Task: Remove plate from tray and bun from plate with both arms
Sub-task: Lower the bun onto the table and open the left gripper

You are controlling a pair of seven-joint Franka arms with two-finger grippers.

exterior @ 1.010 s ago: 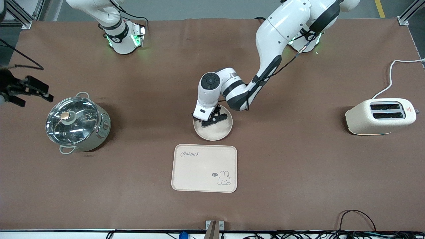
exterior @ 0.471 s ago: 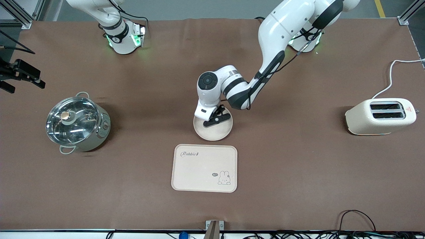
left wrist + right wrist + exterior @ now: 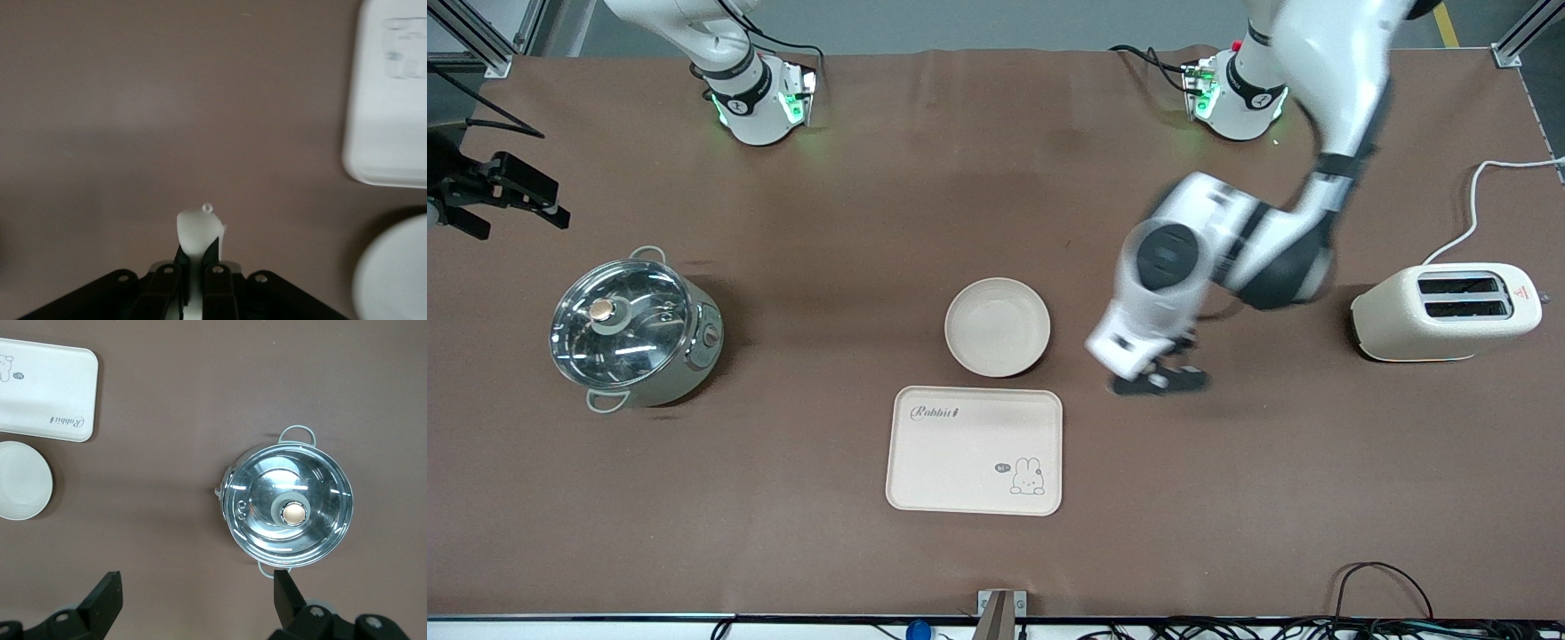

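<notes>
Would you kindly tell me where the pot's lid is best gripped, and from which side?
Take the round knob at the centre of the lid, from straight above: the lid lies flat on the pot, and the knob is its only raised part. The open right gripper hangs nearby.

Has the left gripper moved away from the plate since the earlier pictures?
Yes. The left gripper was over the plate earlier; now it hangs over bare table between the plate and the toaster, toward the left arm's end. The plate has stayed put.
</notes>
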